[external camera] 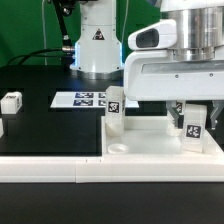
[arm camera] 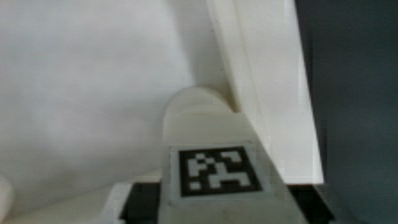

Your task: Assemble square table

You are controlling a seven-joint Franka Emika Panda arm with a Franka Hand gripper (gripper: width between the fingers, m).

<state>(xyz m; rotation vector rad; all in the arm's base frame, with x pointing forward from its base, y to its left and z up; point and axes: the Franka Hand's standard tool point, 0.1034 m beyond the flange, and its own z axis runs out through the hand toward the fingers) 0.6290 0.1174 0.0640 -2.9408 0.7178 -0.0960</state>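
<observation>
Over the square table top [external camera: 150, 152], the fingers [external camera: 179, 108] seemingly clamp one leg block [external camera: 192, 123] of four.

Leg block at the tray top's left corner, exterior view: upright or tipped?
Upright: the small white tagged leg block stands vertical on a corner of the white square tray-like tabletop. Socket seating: cannot tell.
</observation>
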